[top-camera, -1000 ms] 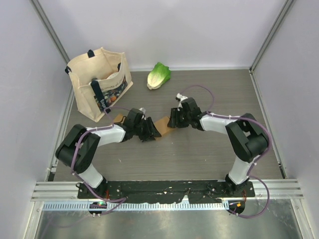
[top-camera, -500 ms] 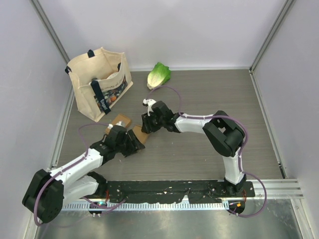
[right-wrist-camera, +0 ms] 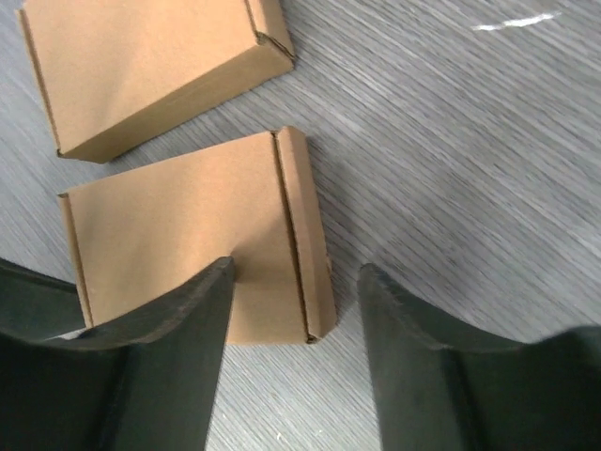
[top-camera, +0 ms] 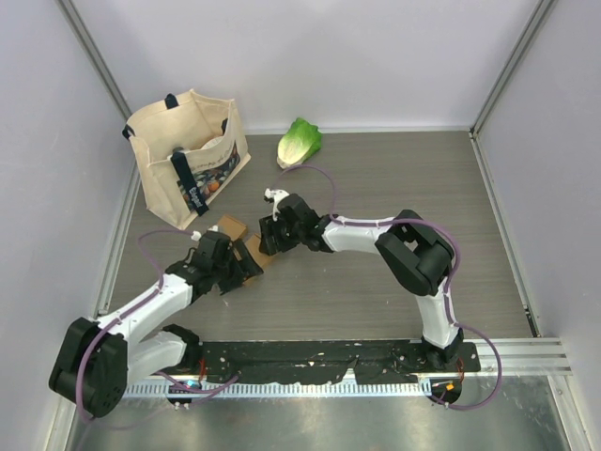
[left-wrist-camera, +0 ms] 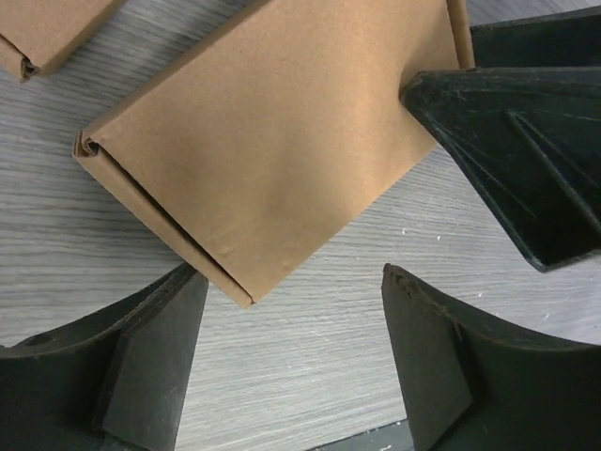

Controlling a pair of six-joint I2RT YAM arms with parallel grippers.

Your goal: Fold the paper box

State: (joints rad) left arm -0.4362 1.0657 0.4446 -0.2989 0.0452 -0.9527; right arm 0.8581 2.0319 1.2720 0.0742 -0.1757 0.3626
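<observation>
The brown paper box (top-camera: 253, 251) lies flat and closed on the grey table, between my two grippers (left-wrist-camera: 272, 132) (right-wrist-camera: 188, 235). My left gripper (top-camera: 238, 272) (left-wrist-camera: 293, 310) is open just short of the box's near corner, with that corner showing between its fingertips. My right gripper (top-camera: 269, 240) (right-wrist-camera: 296, 282) is open on the opposite side. Its left finger (right-wrist-camera: 169, 329) overlaps the box's top face, while the right finger (right-wrist-camera: 423, 357) stands off the folded edge. Both right fingers appear in the left wrist view.
A second closed brown box (top-camera: 228, 227) (right-wrist-camera: 141, 75) lies just behind the first. A cream tote bag (top-camera: 188, 155) stands at the back left and a lettuce head (top-camera: 299, 141) lies at the back. A metal rail (top-camera: 310, 357) runs along the near edge.
Both arms have moved left with the box, which came from mid-table to beside the second box. The left gripper's jaws have widened and stand off the box.
</observation>
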